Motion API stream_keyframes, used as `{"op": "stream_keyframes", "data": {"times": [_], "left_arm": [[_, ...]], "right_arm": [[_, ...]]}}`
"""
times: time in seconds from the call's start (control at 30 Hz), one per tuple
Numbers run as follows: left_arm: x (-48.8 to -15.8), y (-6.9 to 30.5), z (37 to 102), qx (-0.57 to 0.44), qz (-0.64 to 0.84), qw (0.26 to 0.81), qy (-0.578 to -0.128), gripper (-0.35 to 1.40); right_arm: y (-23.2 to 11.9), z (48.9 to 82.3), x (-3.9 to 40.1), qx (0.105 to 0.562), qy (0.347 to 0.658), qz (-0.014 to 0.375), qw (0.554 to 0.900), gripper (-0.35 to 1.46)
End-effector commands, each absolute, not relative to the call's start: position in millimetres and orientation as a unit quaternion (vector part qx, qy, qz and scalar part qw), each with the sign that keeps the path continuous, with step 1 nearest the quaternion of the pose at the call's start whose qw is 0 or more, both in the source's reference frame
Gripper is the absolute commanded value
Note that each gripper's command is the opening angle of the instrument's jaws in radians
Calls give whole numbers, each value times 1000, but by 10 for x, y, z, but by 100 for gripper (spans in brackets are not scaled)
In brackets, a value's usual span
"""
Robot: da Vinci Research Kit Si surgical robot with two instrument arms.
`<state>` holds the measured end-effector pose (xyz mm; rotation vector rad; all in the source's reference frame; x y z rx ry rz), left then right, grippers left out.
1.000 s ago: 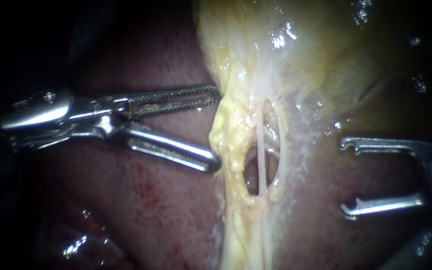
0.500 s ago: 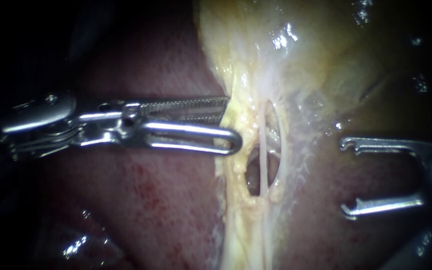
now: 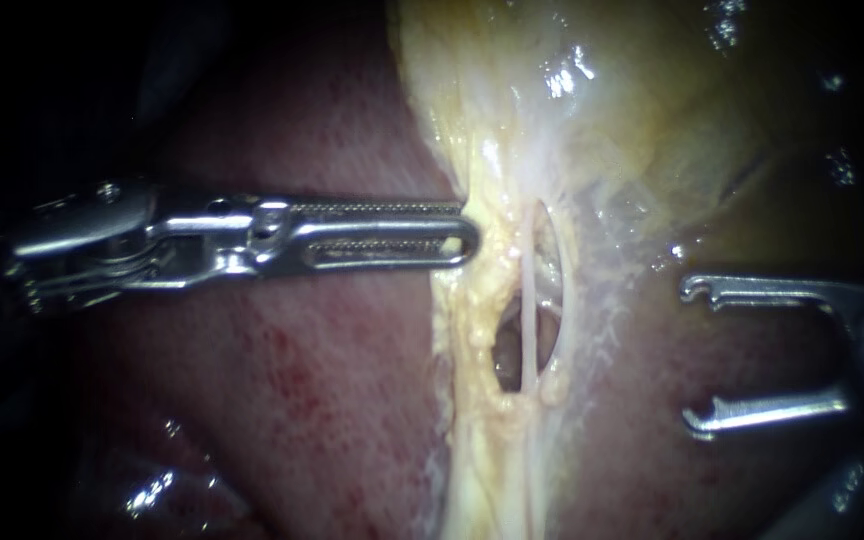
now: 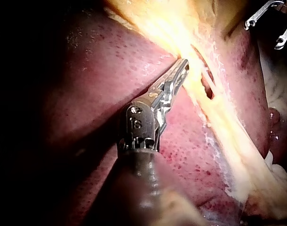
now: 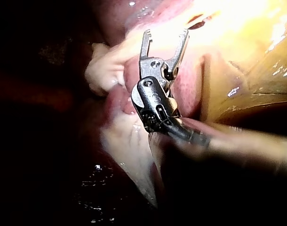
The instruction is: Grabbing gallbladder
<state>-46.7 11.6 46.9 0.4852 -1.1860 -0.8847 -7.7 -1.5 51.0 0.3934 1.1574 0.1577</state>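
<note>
Two end effectors: left instrument (image 3: 470, 240) clamped on fatty edge of slick, soft pale-yellow gallbladder (image 3: 602, 130); right instrument (image 3: 694, 355), 3 o'clock, gapes empty. Likely slippery, tearable; bite thicker fold.

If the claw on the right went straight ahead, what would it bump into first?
The right instrument, jaws open, points across bare liver at the pale tissue strip. It would probably meet that strip first, before the thin tube, but depth is hard to judge.
</note>
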Motion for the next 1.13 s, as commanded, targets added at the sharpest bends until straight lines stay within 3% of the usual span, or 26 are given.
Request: {"op": "stream_keyframes", "data": {"times": [0.03,1.13], "left_arm": [[-467,116,470,219,-399,712,-535,-35],[-463,115,468,216,-402,716,-528,-35]], "right_arm": [[-15,510,-77,184,543,74,816,59],[-15,510,-77,186,542,76,816,59]]}}
